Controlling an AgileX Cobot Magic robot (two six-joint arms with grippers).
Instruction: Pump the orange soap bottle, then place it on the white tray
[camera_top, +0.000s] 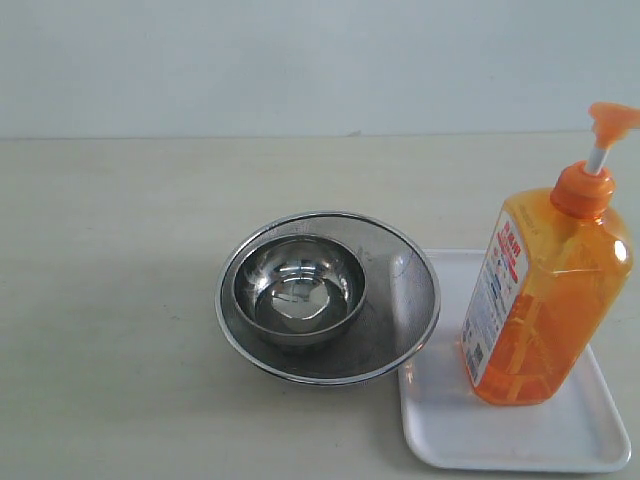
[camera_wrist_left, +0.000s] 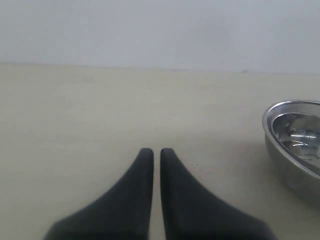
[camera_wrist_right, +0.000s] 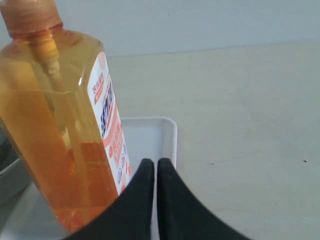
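The orange soap bottle (camera_top: 545, 290) stands upright on the white tray (camera_top: 450, 430) at the right, its pump head (camera_top: 610, 120) raised on a white stem. In the right wrist view the orange soap bottle (camera_wrist_right: 60, 130) fills one side, standing on the white tray (camera_wrist_right: 150, 135). My right gripper (camera_wrist_right: 156, 162) is shut and empty, its tips beside the bottle and apart from it. My left gripper (camera_wrist_left: 156, 151) is shut and empty over bare table, well away from the bottle. Neither gripper shows in the exterior view.
A round steel bowl (camera_top: 298, 290) sits inside a mesh strainer (camera_top: 400, 300) just left of the tray, touching its edge. The bowl (camera_wrist_left: 295, 145) also shows at the side of the left wrist view. A pale wall rises behind the beige table (camera_top: 110, 260).
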